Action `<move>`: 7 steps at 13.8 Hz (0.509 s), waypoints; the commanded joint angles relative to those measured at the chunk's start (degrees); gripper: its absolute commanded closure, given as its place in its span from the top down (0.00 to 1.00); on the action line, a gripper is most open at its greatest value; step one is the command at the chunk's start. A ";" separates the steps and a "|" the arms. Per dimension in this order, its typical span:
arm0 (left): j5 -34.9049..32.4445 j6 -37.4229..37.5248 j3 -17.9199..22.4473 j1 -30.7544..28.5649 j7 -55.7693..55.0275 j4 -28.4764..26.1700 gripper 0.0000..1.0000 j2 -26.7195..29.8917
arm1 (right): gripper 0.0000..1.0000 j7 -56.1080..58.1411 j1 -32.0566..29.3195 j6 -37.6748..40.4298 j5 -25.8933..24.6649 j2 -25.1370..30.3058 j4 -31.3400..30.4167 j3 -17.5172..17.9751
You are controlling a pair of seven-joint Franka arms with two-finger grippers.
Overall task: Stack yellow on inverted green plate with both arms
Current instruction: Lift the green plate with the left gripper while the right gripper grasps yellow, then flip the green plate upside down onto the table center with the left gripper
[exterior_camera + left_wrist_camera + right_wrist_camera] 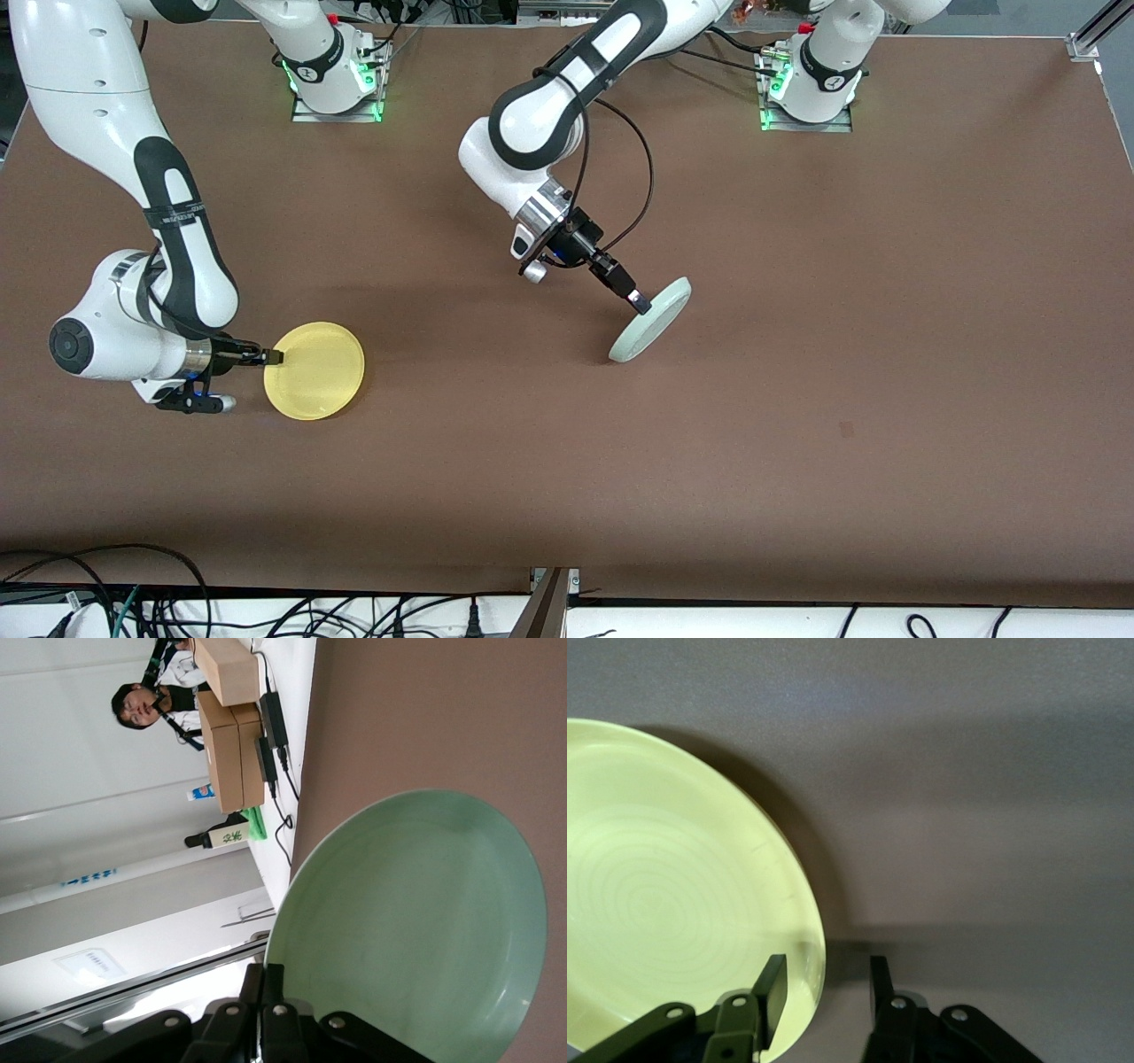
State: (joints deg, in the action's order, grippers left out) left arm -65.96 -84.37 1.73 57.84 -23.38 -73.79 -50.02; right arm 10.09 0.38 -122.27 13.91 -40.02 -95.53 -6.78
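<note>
Half of the turning seems done: the left hand (640, 303) holds tight the round pale mint-green plate (654, 317) tilted on its edge at the frame's centre, while the right hand (824, 988), its fingers narrowly apart around the rim of the round bright yellow plate (315, 370) at lower left on the brown counter (797, 425), has not lifted it, so stacking remains.

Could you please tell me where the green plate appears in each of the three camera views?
Front view: green plate, tilted on edge mid-table, rim held by the left gripper.
Left wrist view: it fills the lower right, above the gripper.
Right wrist view: not in it.
Shared landmark: the brown table.
</note>
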 commanded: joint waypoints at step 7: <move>-1.36 2.11 5.65 7.11 -3.86 4.70 0.00 -8.60 | 0.12 1.52 -0.11 -0.78 1.91 0.29 -0.71 0.27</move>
State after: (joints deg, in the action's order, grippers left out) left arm -66.29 -83.44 6.59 63.75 -26.56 -71.43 -56.97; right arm 10.12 0.38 -122.30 14.46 -40.02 -95.55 -6.73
